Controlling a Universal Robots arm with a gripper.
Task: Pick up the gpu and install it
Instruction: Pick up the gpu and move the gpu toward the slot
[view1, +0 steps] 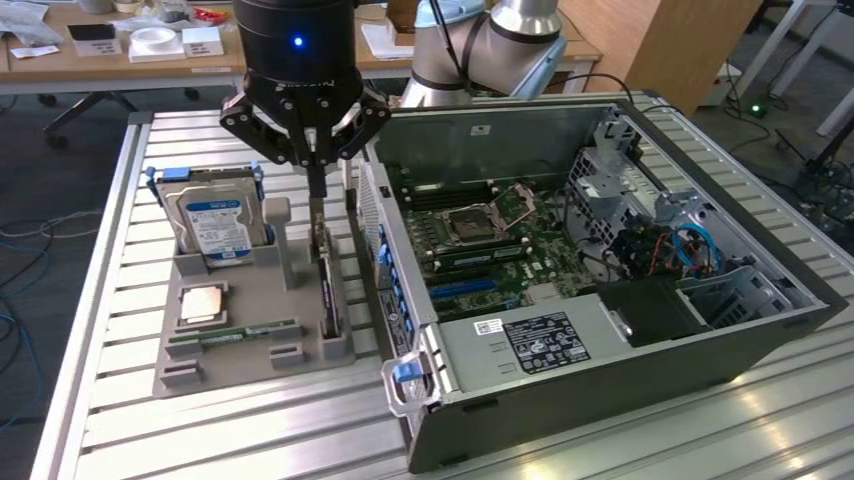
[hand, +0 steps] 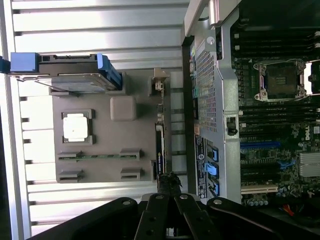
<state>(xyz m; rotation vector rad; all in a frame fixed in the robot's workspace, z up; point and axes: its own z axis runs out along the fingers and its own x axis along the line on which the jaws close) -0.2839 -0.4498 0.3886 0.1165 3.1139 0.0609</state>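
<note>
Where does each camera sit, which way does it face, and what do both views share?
Exterior view: off the arm, raised, looking down across the table at the gray holder and open computer case; the arm and gripper show.
Wrist view: on the wrist, looking down along the gripper onto the gpu standing on edge in the holder.
Shared: gripper, gpu, holder, hard drive, computer case.
</note>
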